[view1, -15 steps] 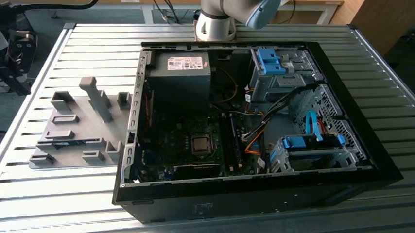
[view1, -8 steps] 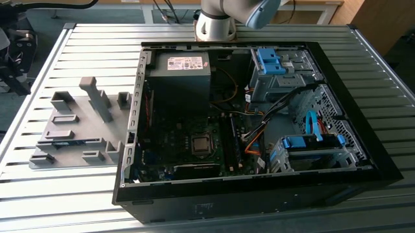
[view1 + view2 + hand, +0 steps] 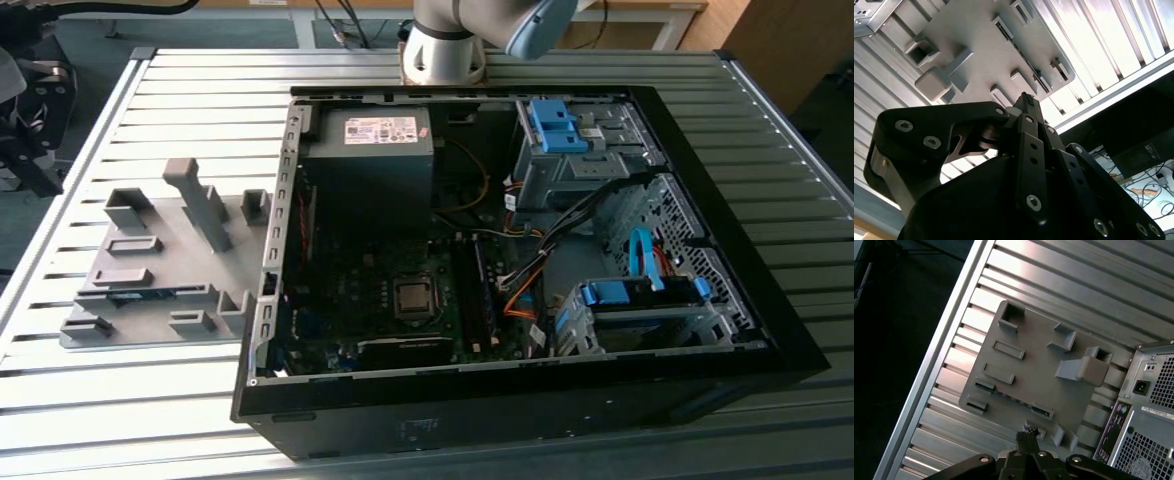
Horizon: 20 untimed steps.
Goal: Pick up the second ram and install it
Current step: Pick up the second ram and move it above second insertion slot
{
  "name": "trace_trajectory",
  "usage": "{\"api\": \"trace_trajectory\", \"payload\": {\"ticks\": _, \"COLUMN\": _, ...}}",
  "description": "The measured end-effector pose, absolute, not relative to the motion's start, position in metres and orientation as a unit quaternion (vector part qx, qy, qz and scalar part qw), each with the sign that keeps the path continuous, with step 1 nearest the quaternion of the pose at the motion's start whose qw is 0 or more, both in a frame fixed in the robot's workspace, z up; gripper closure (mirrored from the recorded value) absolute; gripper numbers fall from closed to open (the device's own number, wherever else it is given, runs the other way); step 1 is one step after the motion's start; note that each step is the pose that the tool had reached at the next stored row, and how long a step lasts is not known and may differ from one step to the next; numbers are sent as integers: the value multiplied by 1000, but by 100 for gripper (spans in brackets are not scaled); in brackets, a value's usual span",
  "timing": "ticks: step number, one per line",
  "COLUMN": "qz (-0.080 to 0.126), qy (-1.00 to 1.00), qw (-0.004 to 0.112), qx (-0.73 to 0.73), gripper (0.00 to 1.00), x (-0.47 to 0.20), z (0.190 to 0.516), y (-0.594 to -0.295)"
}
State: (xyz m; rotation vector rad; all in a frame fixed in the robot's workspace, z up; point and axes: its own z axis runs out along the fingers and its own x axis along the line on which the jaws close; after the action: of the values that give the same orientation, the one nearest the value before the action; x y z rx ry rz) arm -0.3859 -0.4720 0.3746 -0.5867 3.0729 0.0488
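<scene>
The gripper [image 3: 1025, 99] [image 3: 1027, 431] has its fingers clenched tip to tip, with nothing visible between them. In both wrist views it hangs above the grey fixture plate [image 3: 979, 45] [image 3: 1039, 355], clear of it, and the tips line up near one edge of the plate. The second ram [image 3: 1024, 56] [image 3: 1013, 399] lies on that plate as a thin dark strip, seated between small end blocks. In the exterior view the ram [image 3: 147, 293] and plate [image 3: 160, 250] sit on the slatted metal table [image 3: 134, 400], just beside the open computer case [image 3: 747, 330] on the exterior view's left. The arm's base [image 3: 447, 45] stands at the far end.
</scene>
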Motion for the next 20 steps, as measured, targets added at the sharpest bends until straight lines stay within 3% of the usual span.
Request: {"api": "trace_trajectory", "payload": {"ticks": 20, "qz": 16, "qy": 969, "qw": 6, "qx": -246, "gripper": 89, "x": -386, "z": 375, "y": -472}}
